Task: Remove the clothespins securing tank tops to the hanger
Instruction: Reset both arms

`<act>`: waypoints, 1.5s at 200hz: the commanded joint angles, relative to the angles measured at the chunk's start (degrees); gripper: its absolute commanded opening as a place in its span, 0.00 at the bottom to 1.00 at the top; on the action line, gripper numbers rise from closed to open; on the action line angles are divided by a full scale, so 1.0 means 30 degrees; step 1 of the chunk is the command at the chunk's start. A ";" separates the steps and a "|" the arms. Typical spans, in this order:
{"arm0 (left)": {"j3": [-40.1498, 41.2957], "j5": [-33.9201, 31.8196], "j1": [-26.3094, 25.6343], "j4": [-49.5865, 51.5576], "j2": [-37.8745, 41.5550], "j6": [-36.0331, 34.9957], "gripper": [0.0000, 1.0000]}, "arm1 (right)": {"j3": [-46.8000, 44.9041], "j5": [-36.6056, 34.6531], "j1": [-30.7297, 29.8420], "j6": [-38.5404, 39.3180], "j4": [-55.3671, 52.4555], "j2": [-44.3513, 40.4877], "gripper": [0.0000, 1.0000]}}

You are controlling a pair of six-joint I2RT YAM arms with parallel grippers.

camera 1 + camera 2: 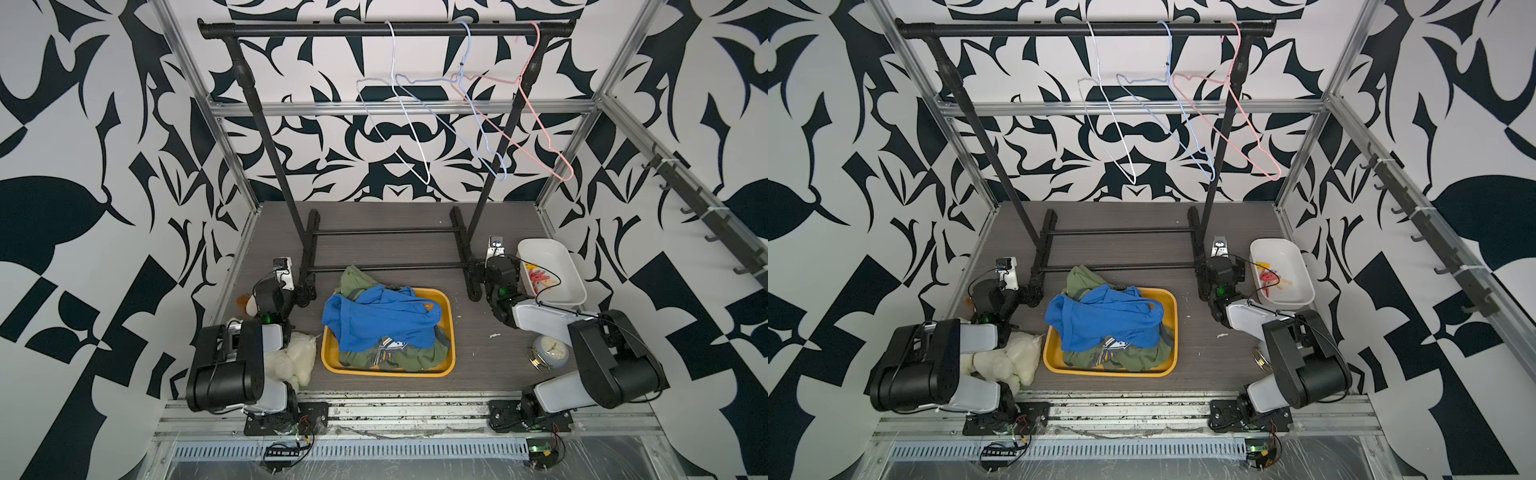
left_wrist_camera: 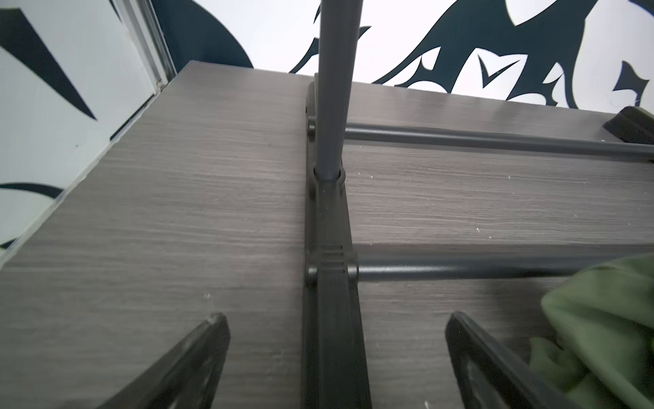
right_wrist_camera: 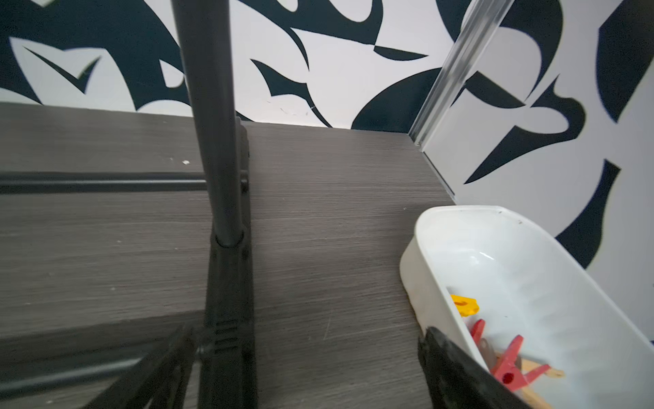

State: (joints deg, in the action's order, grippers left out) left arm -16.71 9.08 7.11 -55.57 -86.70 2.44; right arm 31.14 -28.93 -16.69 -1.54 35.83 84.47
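Fingers of the left gripper [image 2: 336, 354] and the right gripper [image 3: 308, 371] stand wide apart, empty, beside the rack feet [image 1: 311, 232]. The clothespins [image 3: 509, 364] lie in the white tub [image 1: 552, 257] at the far right; the tank tops [image 1: 382, 320] are heaped in the yellow tray [image 1: 386, 371], mid-table.

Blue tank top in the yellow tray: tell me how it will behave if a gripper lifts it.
The blue tank top lies crumpled in folds, so it is probably floppy and will drape from a pinch. It looks thin, likely light. It lies over the olive tank tops in the yellow tray, so it may drag them along.
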 commanded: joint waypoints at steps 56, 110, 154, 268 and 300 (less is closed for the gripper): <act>-0.0423 -0.0099 0.0111 -0.0547 -0.0448 0.0437 0.99 | -0.4843 -0.0841 0.1602 0.0763 0.3414 -0.4243 0.99; -0.0749 -0.0566 0.0118 -0.0160 -0.0556 0.0707 0.99 | -0.5273 0.0878 0.2135 0.0366 0.7807 0.0165 0.99; -0.1571 -0.0377 0.0148 0.1444 -0.0575 0.0708 0.99 | -0.4619 0.1741 0.2191 0.0633 0.7750 0.1591 0.99; -0.1615 -0.0465 0.0148 0.1560 -0.0570 0.0828 1.00 | -0.4006 0.1202 0.2375 0.0365 0.6686 0.1669 0.99; -0.1625 -0.0469 0.0144 0.1559 -0.0555 0.0828 1.00 | -0.4019 0.1205 0.2399 0.0362 0.6684 0.1674 0.99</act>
State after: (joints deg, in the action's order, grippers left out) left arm -20.99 7.75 7.29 -51.13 -88.84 4.56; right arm 17.89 -25.04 -9.67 0.19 54.85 90.56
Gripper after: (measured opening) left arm 0.994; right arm 0.993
